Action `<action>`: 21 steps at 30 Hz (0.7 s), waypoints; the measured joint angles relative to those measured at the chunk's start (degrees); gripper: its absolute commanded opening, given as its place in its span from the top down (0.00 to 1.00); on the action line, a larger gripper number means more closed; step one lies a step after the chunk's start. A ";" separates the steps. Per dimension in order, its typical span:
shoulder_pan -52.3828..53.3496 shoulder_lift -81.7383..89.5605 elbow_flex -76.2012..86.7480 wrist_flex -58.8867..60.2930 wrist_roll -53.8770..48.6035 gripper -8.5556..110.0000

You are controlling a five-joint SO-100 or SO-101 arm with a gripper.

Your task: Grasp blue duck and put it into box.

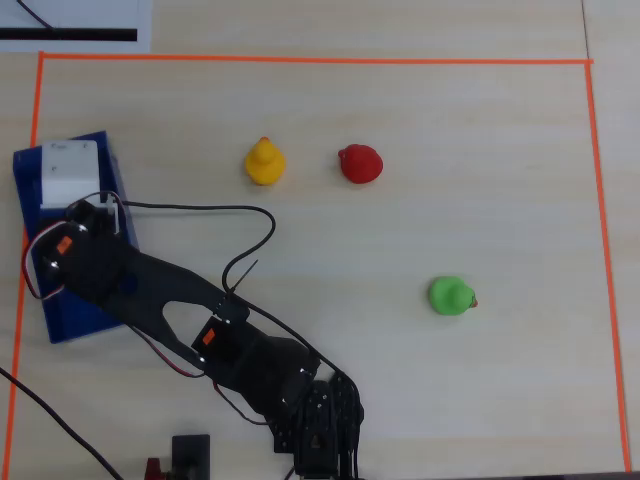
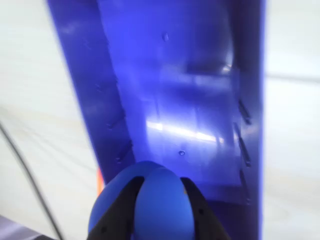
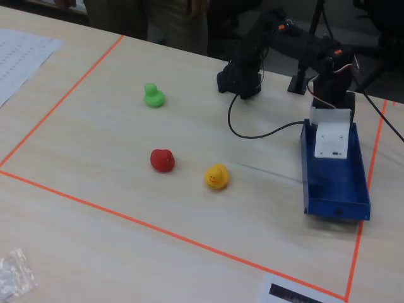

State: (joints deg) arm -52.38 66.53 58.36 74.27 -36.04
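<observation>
In the wrist view my gripper (image 2: 161, 181) is shut on the blue duck (image 2: 160, 210); its black fingers (image 2: 125, 205) press both sides of the duck's rounded body. The duck hangs over the near end of the dark-blue box (image 2: 190, 100), whose flat bottom fills the view. In the overhead view the box (image 1: 75, 315) lies at the table's left edge, mostly covered by my arm and white wrist camera (image 1: 68, 172), which hide the jaws and the duck. In the fixed view the box (image 3: 338, 183) is at the right, with the white camera (image 3: 331, 136) over its far end.
A yellow duck (image 1: 265, 162), a red duck (image 1: 360, 165) and a green duck (image 1: 450, 296) stand on the table away from the box. Orange tape (image 1: 300, 60) frames the work area. A black cable (image 1: 200, 208) runs from the wrist across the table.
</observation>
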 measured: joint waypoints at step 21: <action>11.51 31.20 32.08 -5.36 -11.25 0.93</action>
State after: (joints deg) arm -40.87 97.73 90.44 68.91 -47.29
